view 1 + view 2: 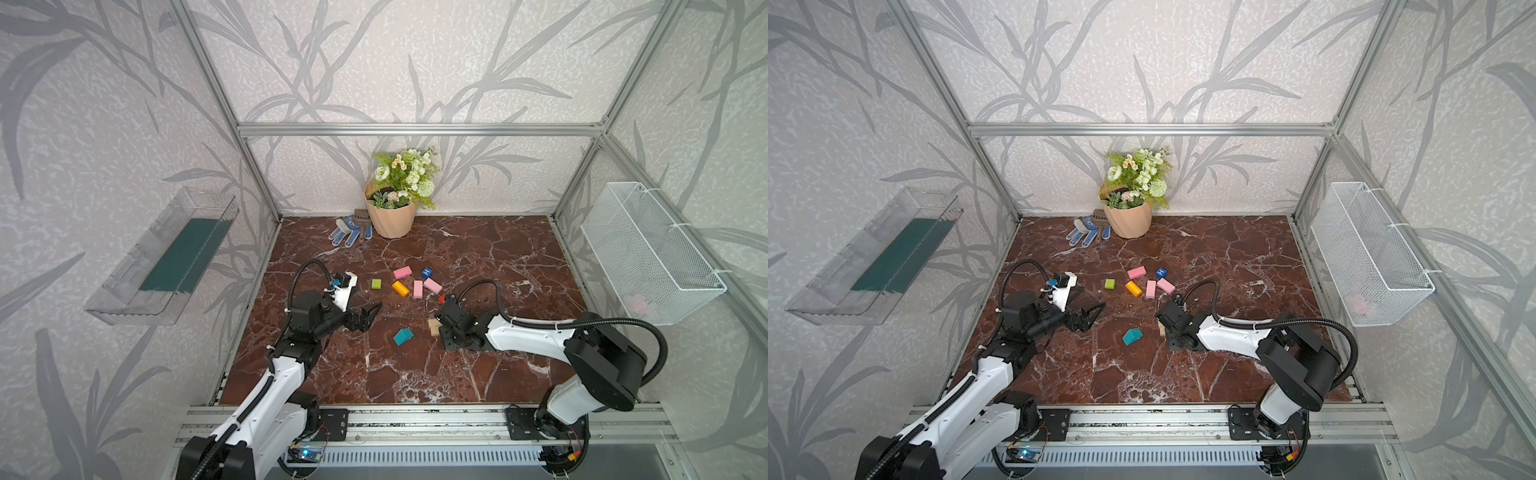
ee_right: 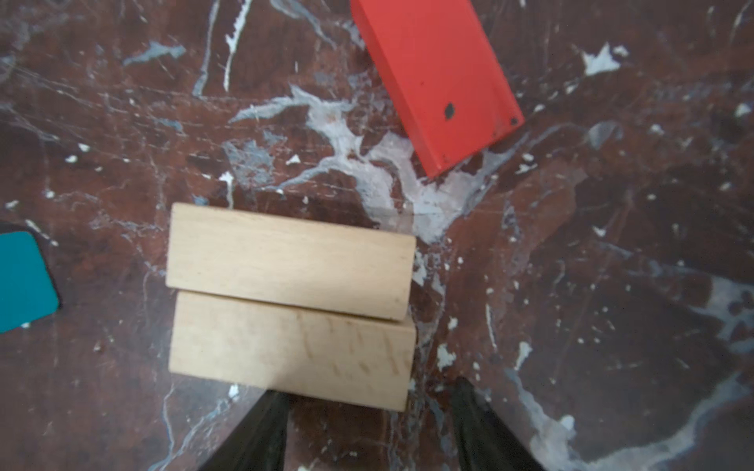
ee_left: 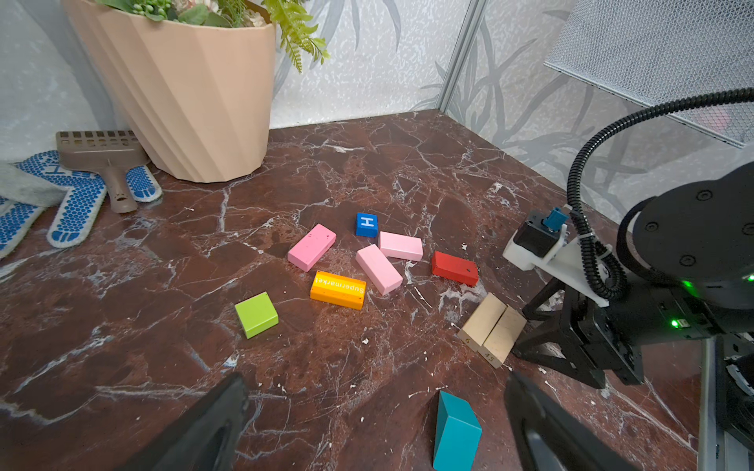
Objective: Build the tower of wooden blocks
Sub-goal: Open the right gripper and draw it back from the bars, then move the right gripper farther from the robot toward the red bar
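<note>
Pair of tan blocks [image 2: 289,285] just ahead of right jaws

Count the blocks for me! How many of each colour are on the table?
pink blocks: 3
tan blocks: 2
orange block: 1
red block: 1
green block: 1
blue block: 1
teal block: 1
Total: 10
</note>
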Controlling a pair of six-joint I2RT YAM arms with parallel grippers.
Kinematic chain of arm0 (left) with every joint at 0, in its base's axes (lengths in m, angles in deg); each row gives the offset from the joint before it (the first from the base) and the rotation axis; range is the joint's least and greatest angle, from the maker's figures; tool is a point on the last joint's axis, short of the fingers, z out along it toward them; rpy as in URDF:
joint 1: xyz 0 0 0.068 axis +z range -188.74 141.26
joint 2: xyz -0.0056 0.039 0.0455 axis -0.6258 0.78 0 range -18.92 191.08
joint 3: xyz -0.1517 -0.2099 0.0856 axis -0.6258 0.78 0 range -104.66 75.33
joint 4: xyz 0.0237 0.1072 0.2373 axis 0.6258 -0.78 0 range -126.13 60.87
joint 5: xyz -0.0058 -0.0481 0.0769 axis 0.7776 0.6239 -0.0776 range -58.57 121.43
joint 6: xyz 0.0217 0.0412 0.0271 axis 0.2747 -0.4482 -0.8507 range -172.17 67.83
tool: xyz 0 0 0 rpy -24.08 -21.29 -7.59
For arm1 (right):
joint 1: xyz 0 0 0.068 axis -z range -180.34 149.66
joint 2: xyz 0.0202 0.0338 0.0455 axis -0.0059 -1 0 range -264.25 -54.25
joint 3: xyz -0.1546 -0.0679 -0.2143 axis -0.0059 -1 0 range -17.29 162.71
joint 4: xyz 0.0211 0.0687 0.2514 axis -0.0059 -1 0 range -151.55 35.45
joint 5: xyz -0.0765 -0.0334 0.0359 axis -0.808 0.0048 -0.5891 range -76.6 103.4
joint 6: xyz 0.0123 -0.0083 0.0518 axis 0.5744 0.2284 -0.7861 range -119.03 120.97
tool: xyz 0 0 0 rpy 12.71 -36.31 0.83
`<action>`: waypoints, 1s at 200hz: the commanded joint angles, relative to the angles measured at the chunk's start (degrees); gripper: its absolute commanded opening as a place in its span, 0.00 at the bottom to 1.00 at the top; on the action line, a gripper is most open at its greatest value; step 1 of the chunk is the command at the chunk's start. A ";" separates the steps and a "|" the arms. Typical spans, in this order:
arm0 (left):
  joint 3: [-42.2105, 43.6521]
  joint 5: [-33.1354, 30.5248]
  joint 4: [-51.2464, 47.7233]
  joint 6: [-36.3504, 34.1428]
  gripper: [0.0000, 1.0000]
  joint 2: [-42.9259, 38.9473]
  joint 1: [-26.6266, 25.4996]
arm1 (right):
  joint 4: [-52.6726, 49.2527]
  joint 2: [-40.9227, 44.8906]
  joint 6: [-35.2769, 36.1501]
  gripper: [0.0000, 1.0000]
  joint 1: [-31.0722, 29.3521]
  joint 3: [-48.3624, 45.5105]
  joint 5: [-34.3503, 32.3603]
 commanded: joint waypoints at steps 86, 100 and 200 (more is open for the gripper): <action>1.03 -0.16 1.46 -1.21 0.99 -0.71 -0.35 | 0.66 -2.49 2.85 0.57 -0.15 0.62 1.44; 1.04 -0.27 1.46 -1.17 0.99 -0.71 -0.36 | 0.60 -2.68 2.90 0.54 -0.38 0.91 1.11; 1.08 -0.39 1.47 -1.12 0.99 -0.80 -0.37 | -0.39 -4.10 2.46 0.48 -0.86 2.73 0.82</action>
